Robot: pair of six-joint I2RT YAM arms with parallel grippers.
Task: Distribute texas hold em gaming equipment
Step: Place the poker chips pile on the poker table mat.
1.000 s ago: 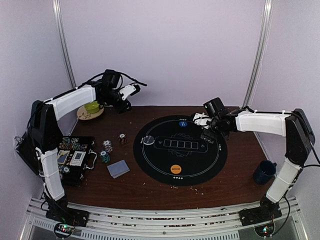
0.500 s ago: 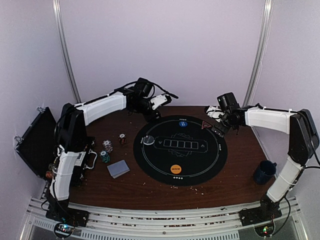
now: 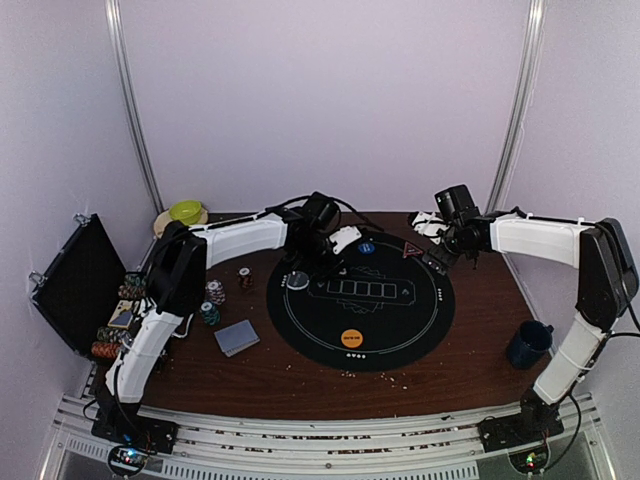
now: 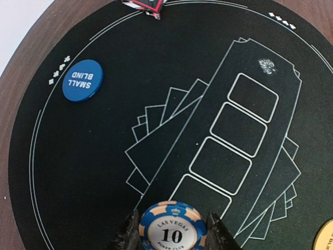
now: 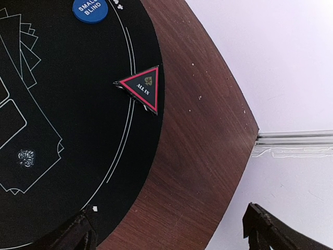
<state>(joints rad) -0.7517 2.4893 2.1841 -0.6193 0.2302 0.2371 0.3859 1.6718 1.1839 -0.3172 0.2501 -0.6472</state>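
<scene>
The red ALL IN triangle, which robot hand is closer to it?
Right. The right gripper hovers beside the ALL IN triangle at the mat's edge; the left gripper, holding a poker chip, is across the mat.

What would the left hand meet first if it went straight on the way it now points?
Probably the black mat, near the closest printed card box; nothing shows between. The left hand is shut on a chip, so the chip would likely touch first.
</scene>
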